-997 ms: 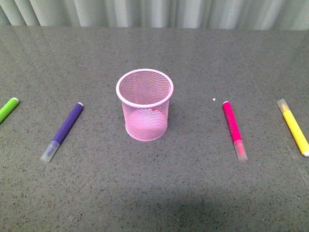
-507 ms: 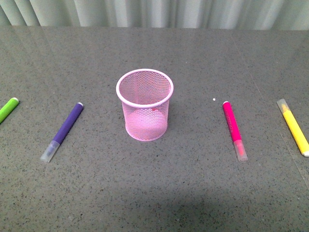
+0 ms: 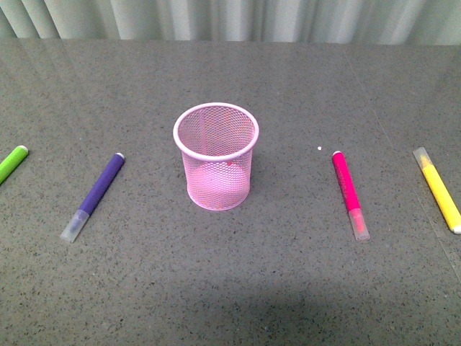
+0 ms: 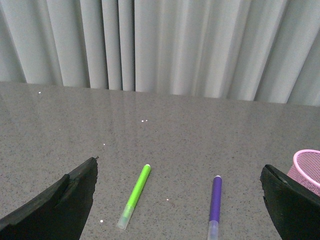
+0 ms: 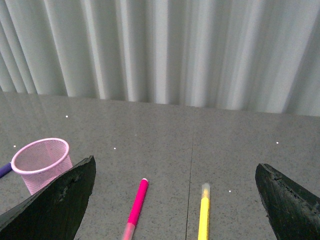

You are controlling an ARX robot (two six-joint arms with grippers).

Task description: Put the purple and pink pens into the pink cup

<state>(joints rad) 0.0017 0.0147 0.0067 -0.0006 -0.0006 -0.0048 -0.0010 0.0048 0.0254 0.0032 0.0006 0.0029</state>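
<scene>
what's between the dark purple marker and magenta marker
Front view: the light pink wire-mesh cup, upright, touching neither the purple marker nor the magenta marker.

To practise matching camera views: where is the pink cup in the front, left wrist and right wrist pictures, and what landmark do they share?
Front view: pink cup stands central, between purple pen and pink pen.
Left wrist view: cup cut off at picture's edge, beyond purple pen.
Right wrist view: whole cup, near pink pen.
Shared landmark: the pleated curtain at the back.
</scene>
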